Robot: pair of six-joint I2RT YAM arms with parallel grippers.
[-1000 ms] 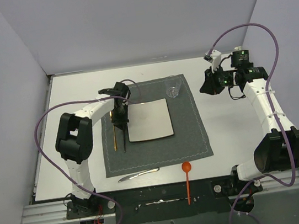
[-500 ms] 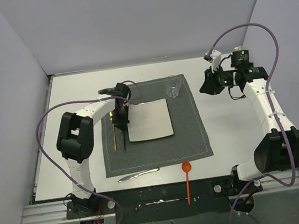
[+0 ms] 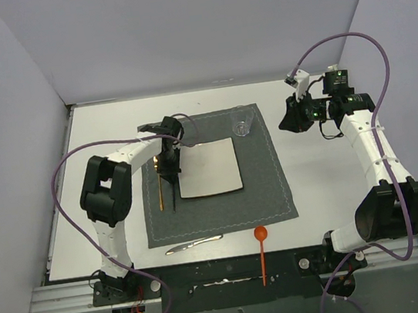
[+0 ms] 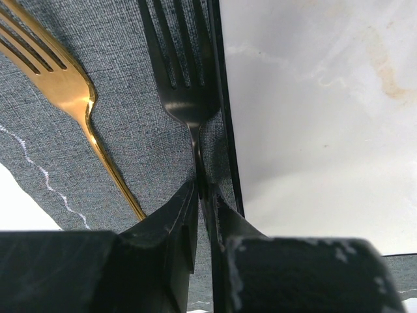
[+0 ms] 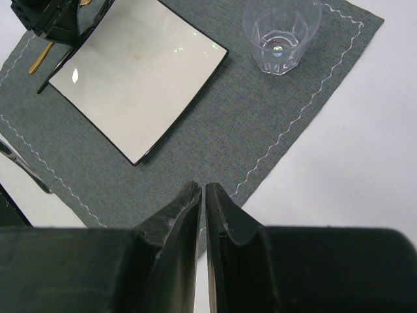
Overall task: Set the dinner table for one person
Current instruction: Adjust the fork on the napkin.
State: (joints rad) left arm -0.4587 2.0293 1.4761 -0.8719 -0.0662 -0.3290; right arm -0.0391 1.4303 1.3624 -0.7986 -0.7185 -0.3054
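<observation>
On the white dinner table [image 3: 321,179] lies a dark grey placemat [image 3: 268,187] with a square off-white plate [image 3: 209,168] and a clear glass [image 3: 243,125] on it. My left gripper [image 4: 203,189] is shut on the thin handle of a black fork [image 4: 186,85]. The fork lies along the plate's [image 4: 313,117] left edge, low over the mat. A gold fork [image 4: 71,91] lies on the mat just left of it. My right gripper [image 5: 202,189] is shut with nothing in it. It hangs over the mat's right edge, well apart from the glass [image 5: 280,32].
A silver knife [image 3: 194,244] lies at the mat's near edge. An orange spoon [image 3: 262,250] rests over the table's front edge. Grey walls close in the back and both sides. Bare tabletop [image 5: 352,150] lies to the right of the mat.
The left arm's elbow has shifted a little. The gripper and the black fork stay beside the plate. The right arm has not moved.
</observation>
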